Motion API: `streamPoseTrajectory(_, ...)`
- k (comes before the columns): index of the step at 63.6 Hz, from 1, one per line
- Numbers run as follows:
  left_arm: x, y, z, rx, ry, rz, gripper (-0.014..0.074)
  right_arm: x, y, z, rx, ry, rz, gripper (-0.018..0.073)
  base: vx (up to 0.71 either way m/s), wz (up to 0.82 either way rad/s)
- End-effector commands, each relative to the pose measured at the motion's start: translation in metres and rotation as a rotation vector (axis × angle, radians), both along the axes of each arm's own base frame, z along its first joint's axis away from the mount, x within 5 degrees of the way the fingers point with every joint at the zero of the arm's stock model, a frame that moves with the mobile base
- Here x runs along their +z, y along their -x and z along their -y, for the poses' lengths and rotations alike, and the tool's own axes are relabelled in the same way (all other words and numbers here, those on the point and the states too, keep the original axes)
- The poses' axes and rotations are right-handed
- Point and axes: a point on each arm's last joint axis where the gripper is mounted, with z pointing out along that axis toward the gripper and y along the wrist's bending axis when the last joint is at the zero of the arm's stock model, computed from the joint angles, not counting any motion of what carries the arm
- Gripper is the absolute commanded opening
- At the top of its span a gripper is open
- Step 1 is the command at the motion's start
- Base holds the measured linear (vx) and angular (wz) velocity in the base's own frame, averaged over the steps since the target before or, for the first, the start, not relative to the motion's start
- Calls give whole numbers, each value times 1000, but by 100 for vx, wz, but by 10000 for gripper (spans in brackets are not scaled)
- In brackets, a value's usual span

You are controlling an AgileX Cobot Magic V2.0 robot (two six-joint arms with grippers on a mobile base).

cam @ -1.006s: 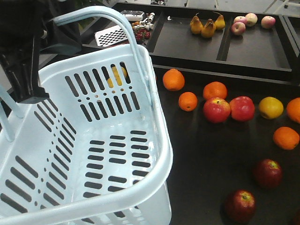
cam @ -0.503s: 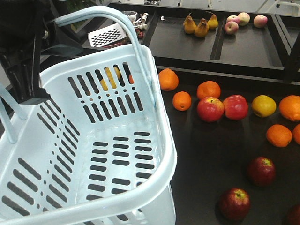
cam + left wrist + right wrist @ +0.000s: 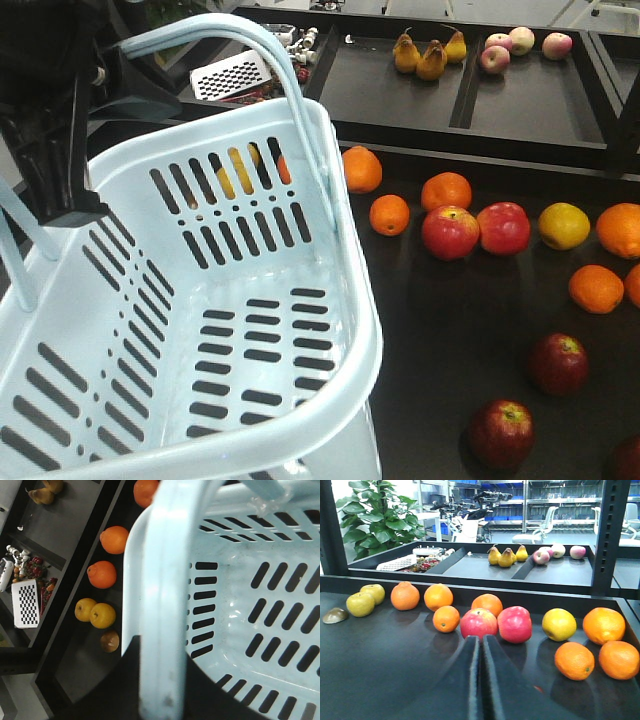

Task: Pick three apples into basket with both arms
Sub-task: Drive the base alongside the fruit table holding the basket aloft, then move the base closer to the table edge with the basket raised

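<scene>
The pale blue basket [image 3: 330, 250] fills the left of the front view, hanging empty from my black left arm [image 3: 50, 120]. In the left wrist view my left gripper [image 3: 159, 652] is shut on the basket's handle, one black finger on each side. Two dark red apples [image 3: 558, 363] [image 3: 500, 433] lie on the black shelf at the lower right, and a third [image 3: 628, 460] is cut by the corner. My right gripper [image 3: 481, 640] is shut with nothing in it, low over the shelf, pointing at two brighter pink-red apples [image 3: 479, 623]. It is outside the front view.
Oranges [image 3: 361, 168] [image 3: 595, 288] and a yellow fruit [image 3: 564, 225] lie scattered around the bright apples [image 3: 450, 232]. A raised ledge [image 3: 470, 155] divides off back trays holding pears [image 3: 430, 58] and pale apples [image 3: 520, 42]. Behind the basket lie more oranges [image 3: 102, 574] and yellow fruit [image 3: 95, 613].
The basket's near corner has swung slightly right and lower in the front view, and the fruit on the shelf has shifted a little left in the frame.
</scene>
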Motion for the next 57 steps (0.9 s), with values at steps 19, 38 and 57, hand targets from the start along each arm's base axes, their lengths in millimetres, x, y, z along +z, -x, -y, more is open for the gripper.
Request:
streamPoseTrajectory(19, 19, 11, -3, -27, 112, 46, -6, 3, 0, 0, -3, 6, 76, -8, 2, -16)
streamPoseTrajectory(38, 19, 13, -2, -37, 124, 35, -6, 3, 0, 0, -3, 6, 76, -8, -2, 0)
streamPoseTrajectory(57, 18, 15, 2, -63, 156, 5, -6, 3, 0, -1, 8, 6, 78, -8, 3, -16)
